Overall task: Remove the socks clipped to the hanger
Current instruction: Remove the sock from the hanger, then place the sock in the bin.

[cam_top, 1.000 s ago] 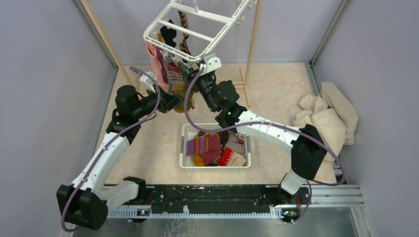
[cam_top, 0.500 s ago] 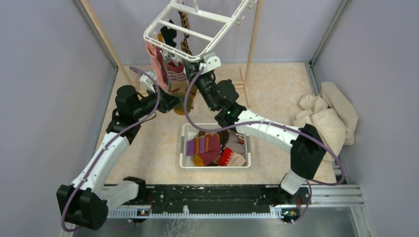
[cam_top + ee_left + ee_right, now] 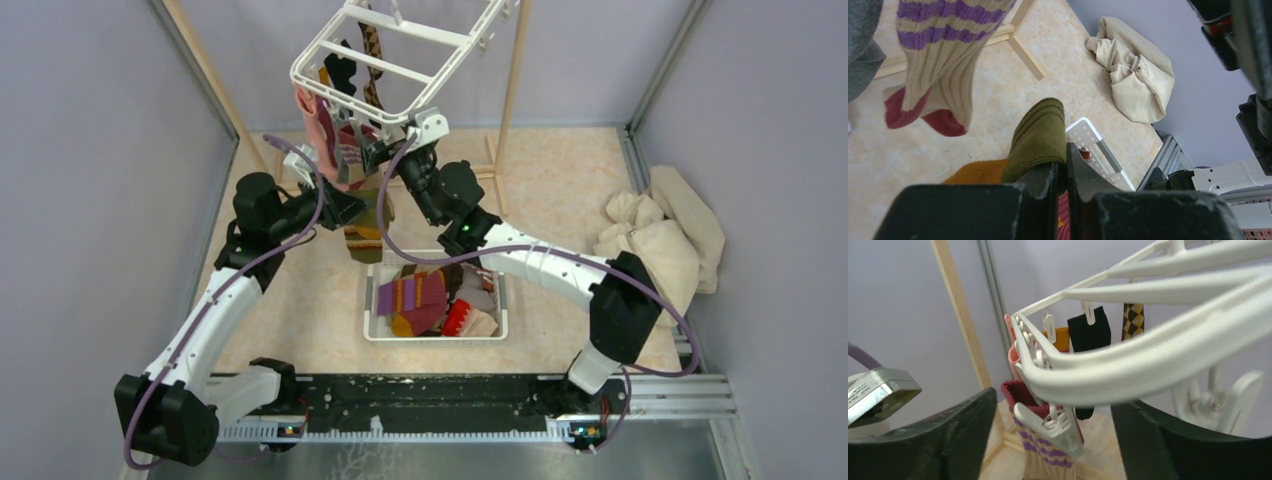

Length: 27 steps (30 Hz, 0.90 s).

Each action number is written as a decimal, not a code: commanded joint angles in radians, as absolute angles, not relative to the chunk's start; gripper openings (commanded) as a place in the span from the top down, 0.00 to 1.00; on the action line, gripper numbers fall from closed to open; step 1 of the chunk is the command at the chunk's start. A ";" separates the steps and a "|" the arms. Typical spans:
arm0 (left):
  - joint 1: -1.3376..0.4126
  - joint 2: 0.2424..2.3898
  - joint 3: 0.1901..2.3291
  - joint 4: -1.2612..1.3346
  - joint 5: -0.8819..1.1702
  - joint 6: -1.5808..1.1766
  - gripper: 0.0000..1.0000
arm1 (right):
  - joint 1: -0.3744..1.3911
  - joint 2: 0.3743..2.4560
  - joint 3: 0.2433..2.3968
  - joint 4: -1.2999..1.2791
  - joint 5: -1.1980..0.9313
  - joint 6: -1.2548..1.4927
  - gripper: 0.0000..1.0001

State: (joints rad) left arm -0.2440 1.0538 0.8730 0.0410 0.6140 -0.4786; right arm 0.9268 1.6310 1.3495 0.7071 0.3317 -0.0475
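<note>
Socks (image 3: pixel 340 150) came nearest first: my left end effector (image 3: pixel 1060 169) was clamped on the olive sock (image 3: pixel 1040 132), which dangled near the basket's (image 3: pixel 372 300) far corner. Beyond, my right end effector (image 3: pixel 1053 440) stood apart around the hanger (image 3: pixel 1148 357) rim, with other socks clipped below. Letting go there might have dropped the sock onto the worktop (image 3: pixel 560 180); my right fingers might have snagged the rim.

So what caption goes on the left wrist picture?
Left claw pinching an olive sock, with a striped sock hanging nearby.

Beige floor (image 3: pixel 560 190), white basket (image 3: pixel 436 337), cloth heap (image 3: pixel 660 245)
</note>
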 commanded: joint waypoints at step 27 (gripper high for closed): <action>-0.752 1.128 1.057 -0.035 0.522 -0.582 0.86 | 0.913 0.717 0.878 -0.116 0.731 0.350 0.01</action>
State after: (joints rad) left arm -0.6434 1.0904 1.0447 -0.0673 0.6289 -0.5621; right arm 0.9195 0.7731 0.8322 0.0666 0.6739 0.2817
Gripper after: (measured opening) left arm 0.142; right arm 0.984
